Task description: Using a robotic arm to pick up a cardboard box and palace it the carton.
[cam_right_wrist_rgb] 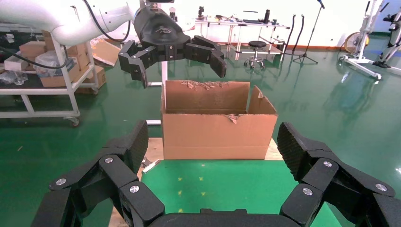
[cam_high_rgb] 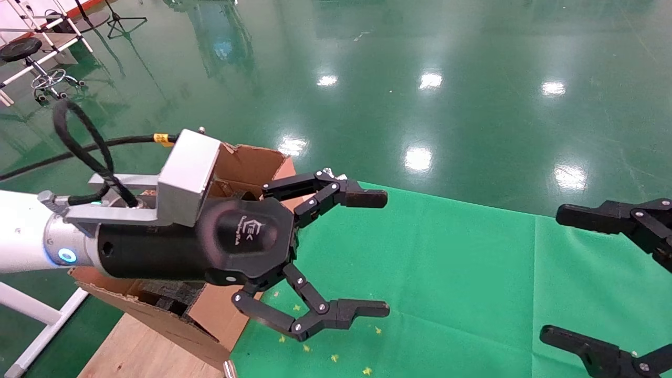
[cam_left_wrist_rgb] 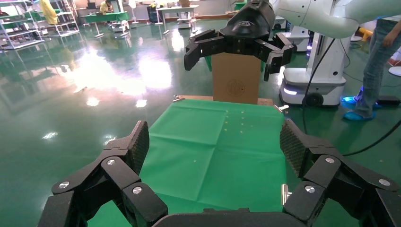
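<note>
Floor of glossy green [cam_high_rgb: 472, 63] fills most of the head view, and a green cloth-covered table surface [cam_high_rgb: 446, 262] is seen in front of the robot. At the table's left end a large brown corrugated carton with upright torn flaps [cam_right_wrist_rgb: 217, 127] is placed, with dark foam pieces visible inside it in the head view.

The white-and-silver left robotic arm with a black wrist and a silver block [cam_high_rgb: 157, 220] is held above the carton's near edge. Its black linked two-finger left gripper [cam_high_rgb: 367, 252] is spread wide over the cloth beside the carton, and nothing is held between the fingers. The black right gripper [cam_high_rgb: 598, 273] is seen at the right edge of the head view, above the cloth and well apart from the carton; it is also spread wide and empty.

The small taped cardboard box is seen in the left wrist view, at the table's far end below the right gripper, and not in a gripper. It is not yet inside the carton; the left arm hides much of the opening.

A risk is judged here: if the left arm is lowered or drawn back carelessly, the wrist or cable could catch a tall flap, and the carton could be tipped or pushed off its place.
</note>
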Tool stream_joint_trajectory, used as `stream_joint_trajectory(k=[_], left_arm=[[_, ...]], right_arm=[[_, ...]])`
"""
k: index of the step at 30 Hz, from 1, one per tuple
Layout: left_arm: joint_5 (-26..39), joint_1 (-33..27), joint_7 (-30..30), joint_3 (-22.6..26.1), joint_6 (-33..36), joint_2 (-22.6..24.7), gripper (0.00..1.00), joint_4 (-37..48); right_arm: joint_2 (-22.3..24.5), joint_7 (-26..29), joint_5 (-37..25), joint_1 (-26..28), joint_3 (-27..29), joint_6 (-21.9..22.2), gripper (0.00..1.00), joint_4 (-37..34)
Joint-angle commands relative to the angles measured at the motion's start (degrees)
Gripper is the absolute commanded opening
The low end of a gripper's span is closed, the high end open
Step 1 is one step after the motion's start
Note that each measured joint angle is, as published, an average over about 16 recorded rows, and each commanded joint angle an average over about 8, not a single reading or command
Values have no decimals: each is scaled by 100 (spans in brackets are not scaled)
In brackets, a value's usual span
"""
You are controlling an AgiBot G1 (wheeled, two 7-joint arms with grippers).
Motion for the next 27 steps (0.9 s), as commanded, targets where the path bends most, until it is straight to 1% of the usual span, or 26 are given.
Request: stream_joint_trajectory(k=[1,27], left_arm=[[1,-1,0,1,0,0,100,1],[4,-4,0,1,0,0,100,4]], right_arm=[[0,0,0,0,0,0,100,0],[0,0,0,0,0,0,100,0]])
